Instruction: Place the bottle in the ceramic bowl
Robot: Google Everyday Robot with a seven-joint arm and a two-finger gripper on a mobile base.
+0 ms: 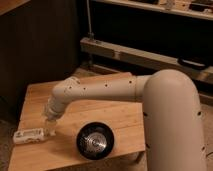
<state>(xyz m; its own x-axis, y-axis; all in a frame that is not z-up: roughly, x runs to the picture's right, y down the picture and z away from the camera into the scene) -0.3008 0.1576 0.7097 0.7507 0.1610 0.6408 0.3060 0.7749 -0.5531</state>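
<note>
Down at the front left corner of the desk (115, 116), my tool (49, 127) hangs pointing at the wood, right at the end of the bottle (27, 135) that faces the bowl. Its jaws stand wide apart. I cannot make out whether they touch the bottle, and I see nothing lifted in them.

The bottle lies flat on its side on the desk, close to the left edge, with its long side roughly along the front edge. Its white label faces up. I cannot tell what is inside it.

Further along the front edge sits the ceramic bowl (79, 142), upright, black and glossy, apart from both the bottle and my tool. Its inside shows only bright reflections on a shiny bottom. The bottle is outside it, on the bare wood.

My arm (100, 90) stretches across the middle of the desk as a pale tube with small dark dots. It bends down at a rounded joint above the tool and widens into a thick white segment at the right of the view.

Beyond the far edge of the desk, a long pale rail (150, 55) runs across in front of dark shelving.
</note>
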